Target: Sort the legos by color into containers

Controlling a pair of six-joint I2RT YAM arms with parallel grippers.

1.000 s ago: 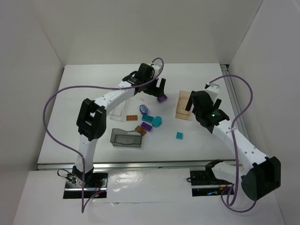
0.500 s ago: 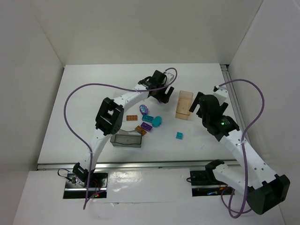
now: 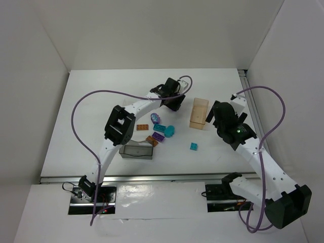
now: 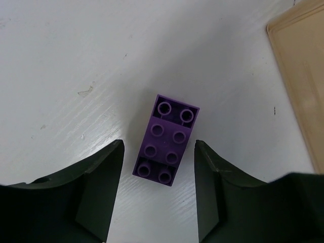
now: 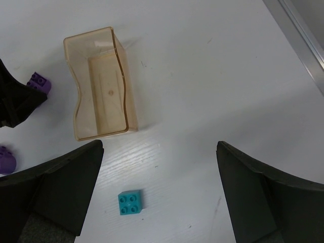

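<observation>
Now my left gripper (image 4: 158, 154) brackets a purple brick (image 4: 167, 140), jaws open and not touching; my right gripper (image 5: 159, 152) gapes wide near the tan tray (image 5: 125, 81).

top: overhead, whole table (image 3: 101, 101) | left wrist: close, downward | right wrist: farther, downward | shared: tan tray (image 5: 106, 91) (image 4: 298, 76)

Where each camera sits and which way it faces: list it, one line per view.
Top external: above and behind the bases, looking down at the table; left arm and right arm show whole.
Left wrist: on that wrist, looking down at a purple brick between the fingers of the left pincer.
Right wrist: on that wrist, looking down at the tan container and a teal brick; fingers of the right pincer frame it.
Shared: both wrist views catch the tan container.
</observation>
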